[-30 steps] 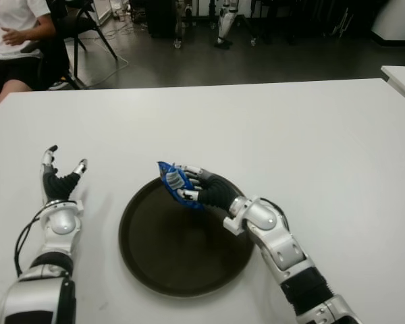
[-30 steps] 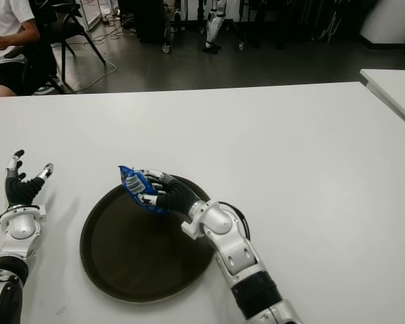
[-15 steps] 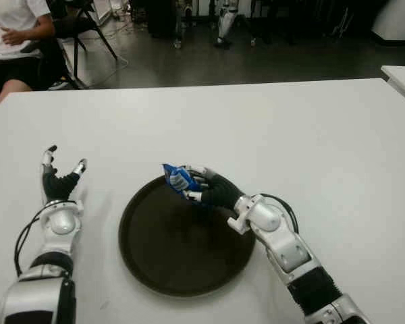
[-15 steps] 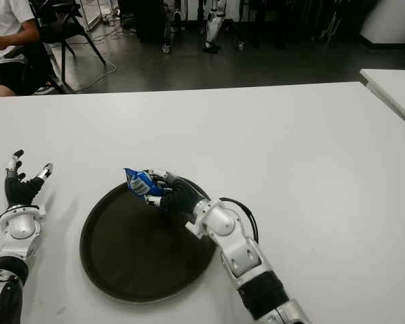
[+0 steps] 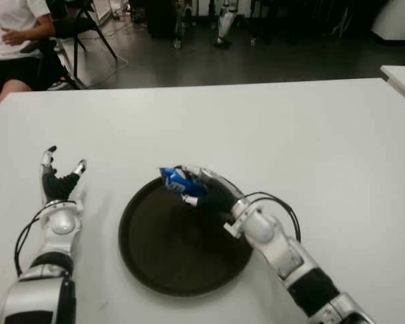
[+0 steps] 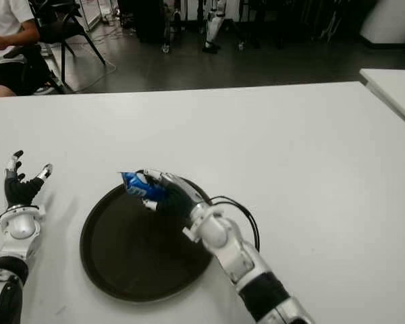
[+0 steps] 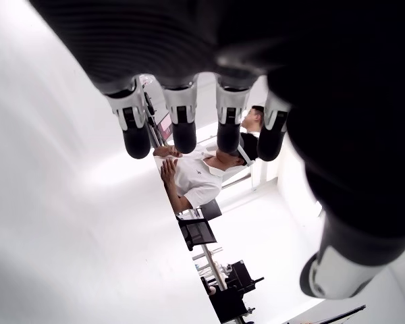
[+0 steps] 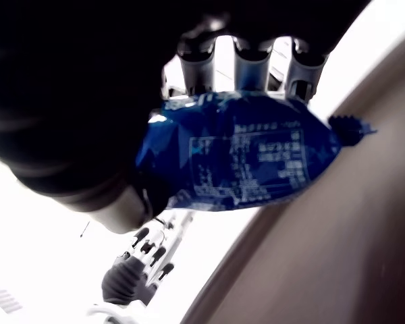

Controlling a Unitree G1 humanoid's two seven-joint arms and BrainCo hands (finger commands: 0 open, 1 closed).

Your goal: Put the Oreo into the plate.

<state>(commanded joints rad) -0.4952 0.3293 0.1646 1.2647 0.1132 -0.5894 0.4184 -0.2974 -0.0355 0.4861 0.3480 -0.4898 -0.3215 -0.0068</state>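
Left eye view: I see my right hand gripping the blue Oreo packet over the far rim of the dark plate (on the white table). My left hand shows left of the plate.

Left wrist view: its fingers are spread, holding nothing.

Right wrist view: fingers clamp the packet.

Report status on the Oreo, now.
Right hand shut on Oreo pack, over plate's far rim, not released. Left hand open, left of plate. Nothing in the way.
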